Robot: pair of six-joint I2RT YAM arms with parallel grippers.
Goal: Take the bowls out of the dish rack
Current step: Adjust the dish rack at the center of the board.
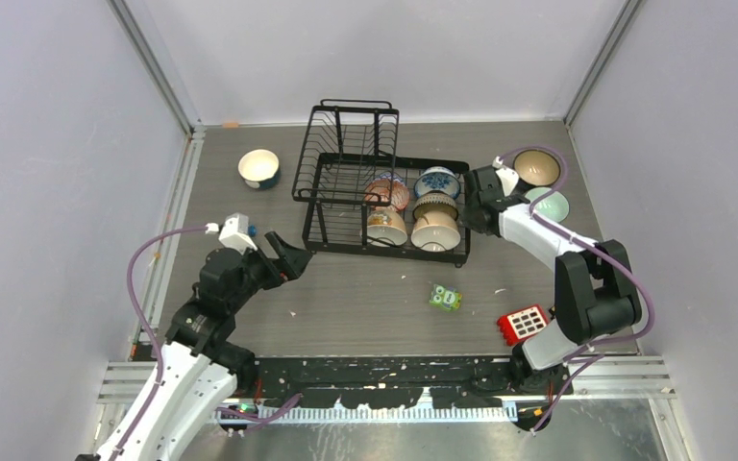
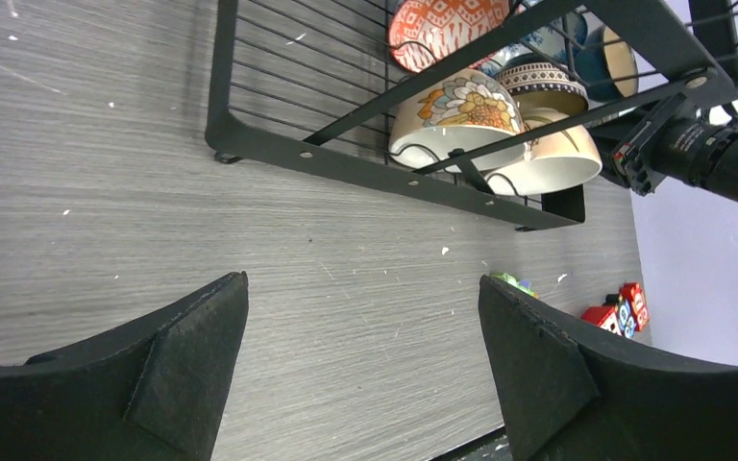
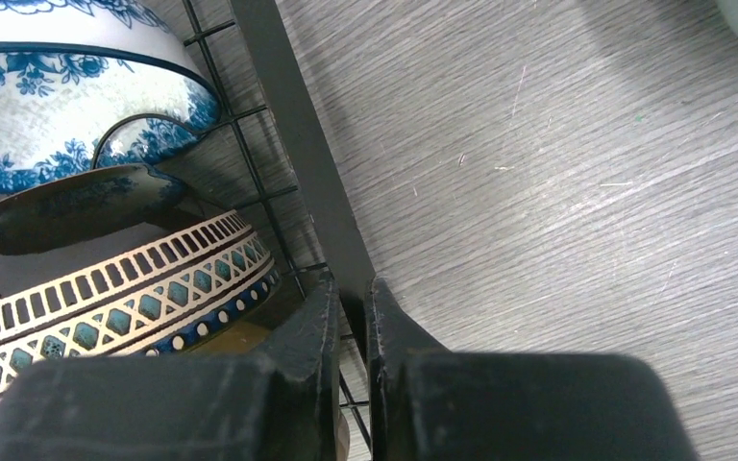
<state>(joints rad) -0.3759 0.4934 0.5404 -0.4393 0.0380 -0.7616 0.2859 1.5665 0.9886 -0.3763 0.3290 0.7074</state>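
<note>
Right gripper pinched narrow on the dish rack rim, banded bowl just beside

Bowls packed in blk rack's lower tray, 3 outside.

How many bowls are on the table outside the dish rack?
3: blue bowl left of the dish rack, tan bowl and mint bowl right of it; the right arm may hide more.
</note>
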